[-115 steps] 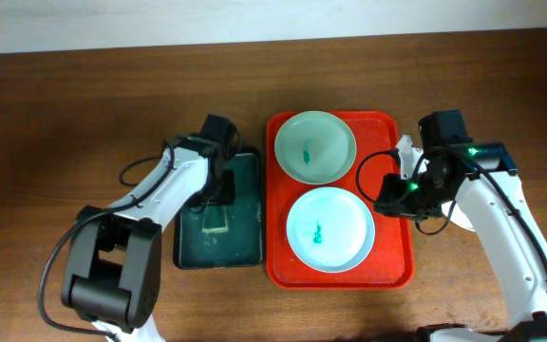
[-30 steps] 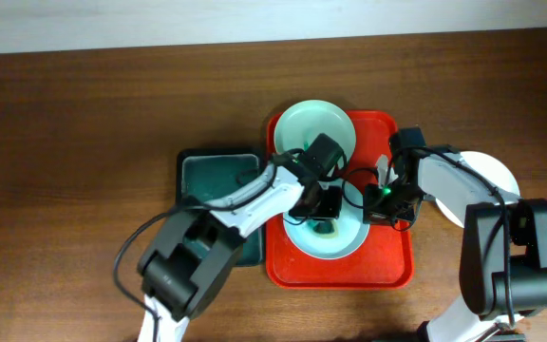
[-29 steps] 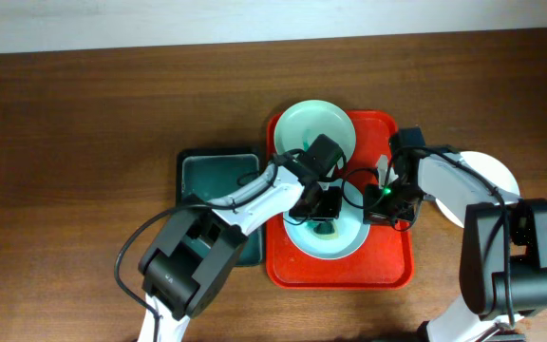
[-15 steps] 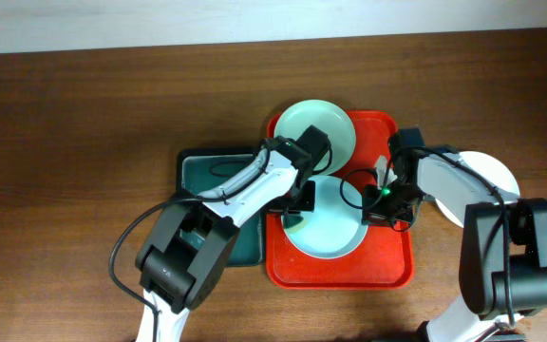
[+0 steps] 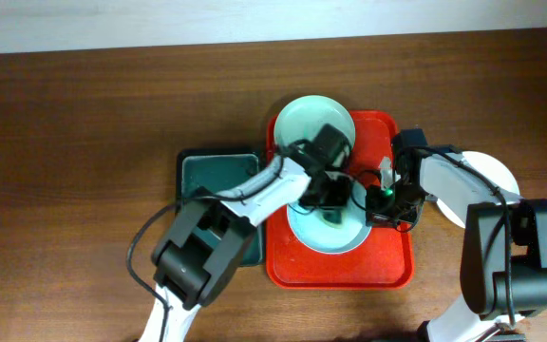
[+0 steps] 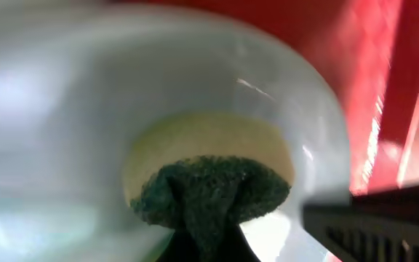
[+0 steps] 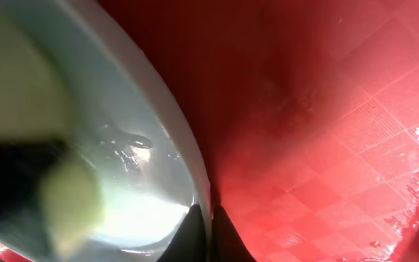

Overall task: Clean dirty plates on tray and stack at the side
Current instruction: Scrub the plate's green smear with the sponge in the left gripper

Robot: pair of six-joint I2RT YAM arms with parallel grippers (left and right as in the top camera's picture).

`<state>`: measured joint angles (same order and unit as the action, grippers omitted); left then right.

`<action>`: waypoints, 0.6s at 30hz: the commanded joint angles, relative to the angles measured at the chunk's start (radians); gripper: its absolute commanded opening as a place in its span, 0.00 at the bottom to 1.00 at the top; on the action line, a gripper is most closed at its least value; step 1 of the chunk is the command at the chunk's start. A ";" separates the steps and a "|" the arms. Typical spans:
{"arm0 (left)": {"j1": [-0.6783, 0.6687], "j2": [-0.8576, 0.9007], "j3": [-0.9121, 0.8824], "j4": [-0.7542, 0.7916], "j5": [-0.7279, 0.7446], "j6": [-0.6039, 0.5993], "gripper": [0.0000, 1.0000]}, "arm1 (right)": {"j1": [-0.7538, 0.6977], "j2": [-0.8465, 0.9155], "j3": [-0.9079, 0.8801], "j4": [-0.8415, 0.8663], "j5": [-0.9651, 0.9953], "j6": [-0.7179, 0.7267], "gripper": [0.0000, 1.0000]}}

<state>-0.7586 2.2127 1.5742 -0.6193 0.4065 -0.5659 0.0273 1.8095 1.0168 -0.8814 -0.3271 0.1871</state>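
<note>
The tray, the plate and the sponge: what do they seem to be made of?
Tray: likely hard plastic, glossy red, with a moulded grid texture. Plate: smooth and glossy, wet sheen; ceramic or melamine, cannot tell. Sponge: soft yellow foam with a dark green scouring layer.

Overhead is evenly lit and sharp — both wrist views are blurred, with glare on the wet tray.

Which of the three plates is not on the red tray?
The white plate on the wooden table, right of the tray; the other two lie inside it.
</note>
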 commanded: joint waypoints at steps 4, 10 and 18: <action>-0.049 0.083 -0.034 -0.087 0.107 0.100 0.00 | 0.005 0.009 -0.017 0.006 0.051 0.001 0.04; 0.047 0.079 -0.032 -0.236 -0.146 0.043 0.00 | 0.005 0.009 -0.017 0.006 0.050 0.001 0.04; 0.125 0.047 -0.032 -0.329 -0.494 0.036 0.00 | 0.005 0.009 -0.017 0.006 0.050 0.001 0.04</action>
<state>-0.6548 2.1796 1.5948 -0.9352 0.2062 -0.5175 0.0277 1.8095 1.0168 -0.8806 -0.3279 0.1879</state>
